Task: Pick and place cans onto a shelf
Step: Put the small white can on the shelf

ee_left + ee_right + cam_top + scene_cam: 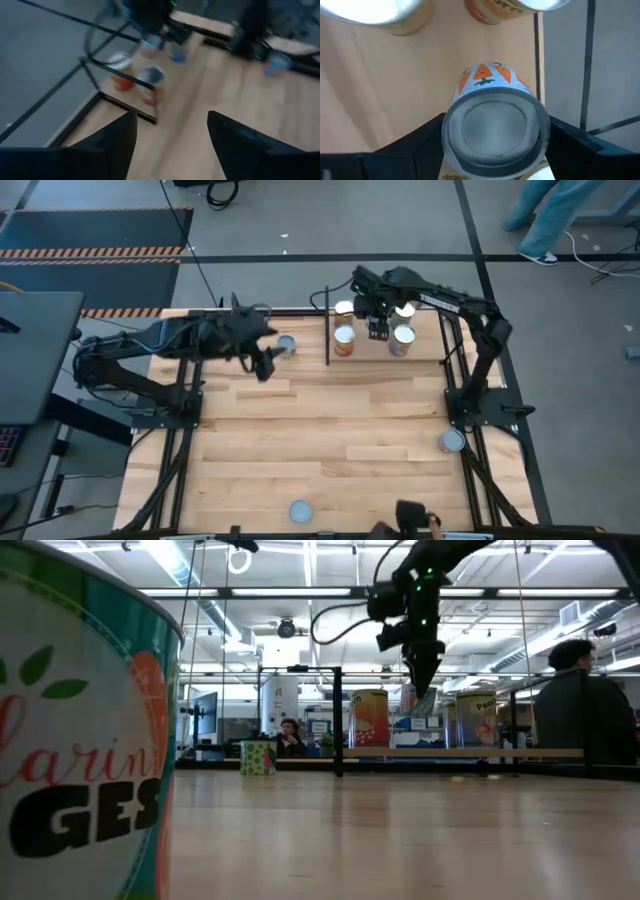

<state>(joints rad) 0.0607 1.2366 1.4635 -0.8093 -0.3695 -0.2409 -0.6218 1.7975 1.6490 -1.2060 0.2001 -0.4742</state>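
From where I am standing, the left arm is reaching across the far left of the light wooden table (330, 430), its left gripper (265, 366) hanging over the boards with its dark fingers (107, 145) spread wide and gripping nothing. Just beside that gripper, a small tin with a blue-grey round top (286, 346) is sitting on the table, close to the left end of the low shelf of thin black metal rails around a pale wooden board (327, 340). On that shelf, an orange-sided tin with a silvery lid (344, 340) is standing near the left post, with another bright-topped tin (344, 308) behind it toward the far edge. The right arm is bending in over the shelf, and the right gripper (378, 330) is hovering between the shelved tins, its fingers (415, 142) pinching a carrot-patterned tin with a grey recessed top (494, 127) from both sides. To the right of it, a yellow-green-sided tin (402, 340) is resting on the shelf board, with one more bright lid (405, 310) showing behind it. Farther right and nearer, a lone grey-topped tin (451, 442) is waiting on the table beside the right arm's base, and another blue-grey-topped tin (300, 511) is sitting near the table's front edge. A person in dark clothing (580, 710) is sitting beyond the table.
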